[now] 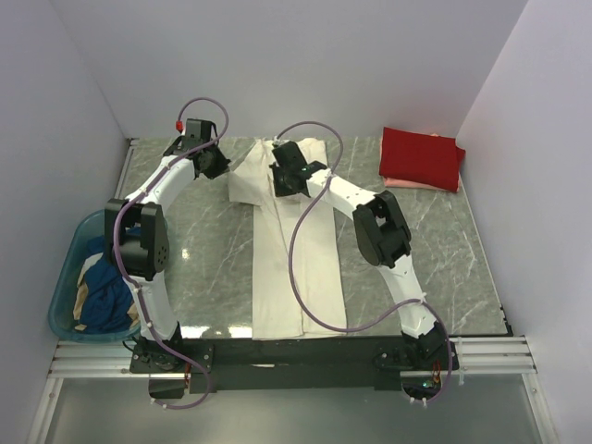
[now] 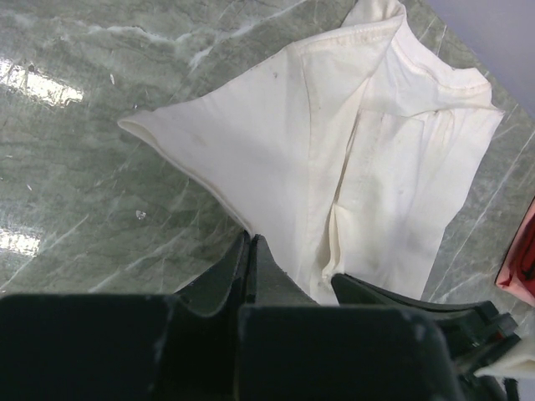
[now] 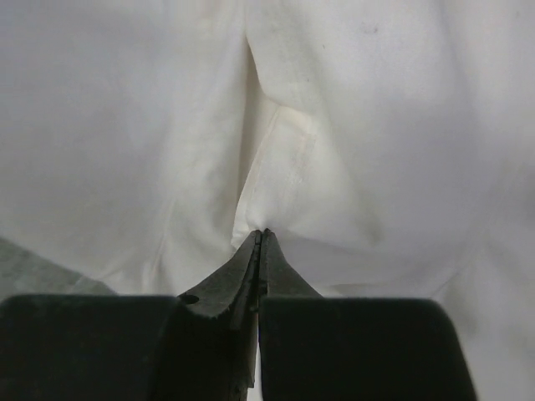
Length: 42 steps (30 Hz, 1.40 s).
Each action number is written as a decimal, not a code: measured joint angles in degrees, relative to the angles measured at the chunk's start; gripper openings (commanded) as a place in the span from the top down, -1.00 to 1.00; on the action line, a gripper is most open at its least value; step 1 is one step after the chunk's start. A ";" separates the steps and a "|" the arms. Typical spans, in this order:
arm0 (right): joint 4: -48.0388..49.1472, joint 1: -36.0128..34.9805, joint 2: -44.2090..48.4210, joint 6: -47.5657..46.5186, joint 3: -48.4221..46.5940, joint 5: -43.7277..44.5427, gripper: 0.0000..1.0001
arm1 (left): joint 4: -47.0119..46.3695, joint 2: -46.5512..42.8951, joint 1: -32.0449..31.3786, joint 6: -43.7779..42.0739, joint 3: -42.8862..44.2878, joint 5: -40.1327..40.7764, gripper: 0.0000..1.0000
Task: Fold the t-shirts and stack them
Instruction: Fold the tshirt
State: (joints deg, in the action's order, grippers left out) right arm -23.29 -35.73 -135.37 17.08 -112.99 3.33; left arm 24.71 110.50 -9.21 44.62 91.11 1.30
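The main risk is a thin pinch slipping. The right end effector [image 3: 262, 238], pressed together, is biting only a small pucker of the cream-white shirt [image 1: 277, 277] near its collar. A quick lift could be pulling that pucker free or dragging the long folded strip askew. The left end effector [image 2: 251, 244], also pressed together, is seemingly nipping the hem of the spread sleeve. If the two are moving unevenly, the sleeve could be bunching instead of folding flat.

The shirt is lying lengthwise down the middle of the desk [image 1: 203, 250], collar toward the far edge. Both arms are reaching far forward, elbows raised, wrists tipping down over the shirt's far end. A red shirt [image 1: 421, 155] is sitting folded at the far right corner. A heap of shirts [image 1: 104, 294] is waiting in the basket [image 1: 63, 277] off the left edge.
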 measured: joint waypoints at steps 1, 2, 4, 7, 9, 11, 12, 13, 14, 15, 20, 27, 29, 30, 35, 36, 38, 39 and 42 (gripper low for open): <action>0.35 -0.02 0.35 0.02 0.07 -0.24 1.00 | 0.00 0.00 0.02 0.00 0.00 0.00 0.99; 0.63 0.00 0.66 0.02 0.07 -0.55 1.00 | 0.00 0.00 0.02 0.00 0.00 -0.02 0.99; 1.18 0.00 1.07 0.07 0.07 -1.22 1.00 | 0.00 0.00 0.02 0.00 0.00 -0.02 0.99; 1.40 0.00 1.09 0.22 0.04 -1.68 1.00 | 0.00 0.02 0.02 0.00 0.22 -0.02 0.99; 1.29 0.00 1.09 0.24 0.04 -2.05 1.00 | 0.02 0.02 0.02 0.02 0.46 -0.02 0.99; 1.33 0.00 1.09 0.24 0.04 -2.34 0.99 | -0.02 0.02 0.02 0.02 0.63 -0.02 0.99; 1.29 0.00 1.09 0.24 0.04 -2.45 0.93 | -0.07 0.02 0.02 0.00 0.72 -0.04 0.99; 1.22 0.00 1.09 0.26 0.04 -2.51 0.87 | -0.15 0.02 0.02 0.02 0.79 -0.04 0.99; 1.14 0.00 1.09 0.28 0.04 -2.54 0.65 | -0.24 0.02 0.02 0.00 0.81 -0.04 0.99; 1.07 0.00 1.09 0.44 0.04 -2.58 0.55 | -0.33 0.02 0.02 0.00 0.81 -0.04 0.99; 1.05 0.00 1.16 0.04 0.26 -2.71 0.01 | -1.70 0.02 0.02 -0.33 0.85 -1.49 0.99; 1.79 0.20 5.75 0.74 7.37 -2.93 -0.03 | -6.56 0.02 -0.81 -0.46 0.85 -4.52 0.99; 2.73 0.87 9.35 2.10 11.52 -3.32 -0.03 | -8.13 0.02 -1.66 -0.44 0.85 -5.22 0.96; 2.78 1.38 11.06 2.78 13.14 -3.43 -0.03 | -8.92 0.02 -2.32 -0.46 0.92 -5.64 0.96; 7.65 7.58 24.74 7.72 25.16 -4.48 -0.03 | -10.58 3.76 -7.10 -0.66 8.33 -8.50 0.94; 8.92 8.96 27.65 8.52 27.76 -4.42 -0.03 | -10.88 5.44 -8.17 -0.81 10.88 -9.11 0.89; 10.56 11.82 32.35 9.88 31.87 -4.07 -0.03 | -12.33 10.40 -11.13 -1.18 17.44 -10.51 0.85; 11.17 12.90 34.05 10.43 33.42 -3.89 -0.03 | -12.92 12.79 -12.50 -1.40 20.04 -11.30 0.80; 12.74 14.80 36.37 11.74 36.59 -4.31 -0.04 | -13.86 19.19 -15.50 -1.44 25.14 -14.12 0.45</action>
State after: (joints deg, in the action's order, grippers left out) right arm -10.55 -20.93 -99.00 28.82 -76.40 -0.97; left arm 10.85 129.69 -24.71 43.18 116.25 -12.82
